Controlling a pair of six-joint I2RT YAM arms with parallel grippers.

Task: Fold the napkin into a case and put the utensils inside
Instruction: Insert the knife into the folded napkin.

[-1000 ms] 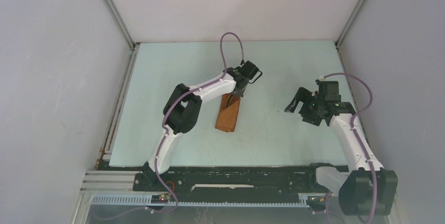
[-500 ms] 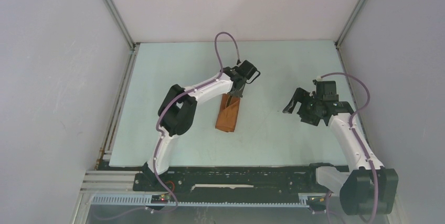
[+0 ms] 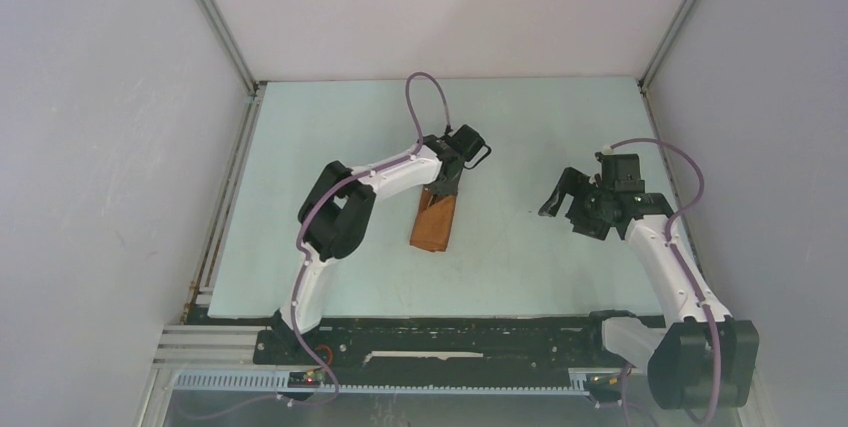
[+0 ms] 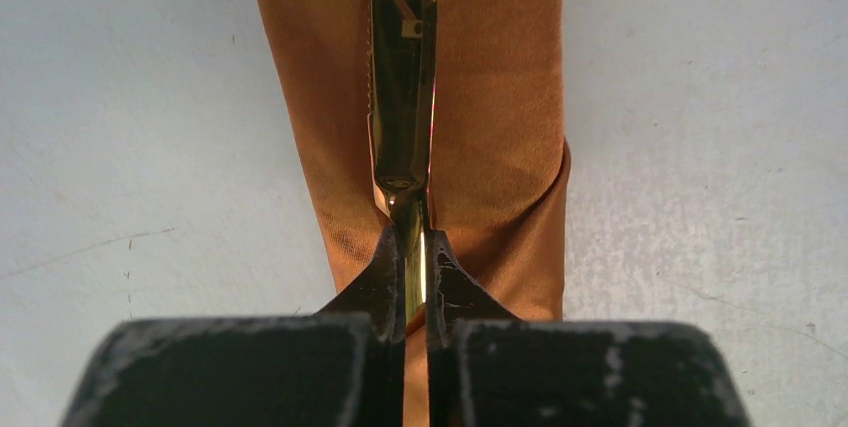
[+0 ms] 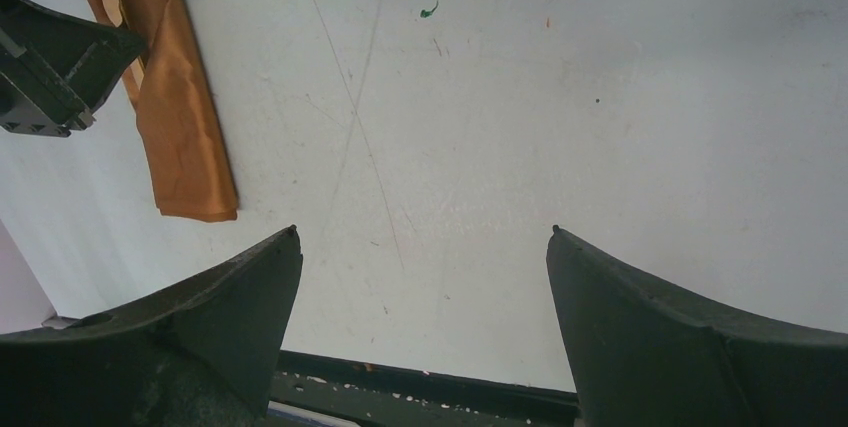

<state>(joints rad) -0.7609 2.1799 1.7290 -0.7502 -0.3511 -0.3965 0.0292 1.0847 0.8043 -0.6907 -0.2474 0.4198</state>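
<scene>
Pale table (image 3: 540, 127) bears the case (image 3: 434, 222) (left gripper (image 4: 412, 247) pinching golden utensil (image 4: 403, 97)).

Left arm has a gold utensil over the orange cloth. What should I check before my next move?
1. Left pincer shut on the thin golden metal utensil: ok.
2. Utensil lined up along the narrow rust-orange folded cloth case: ok.
3. Utensil's far tip inside the case: cannot tell, out of frame.
4. Right pincer open, empty, apart from the case: ok.
5. Second utensil's whereabouts: cannot tell.
</scene>
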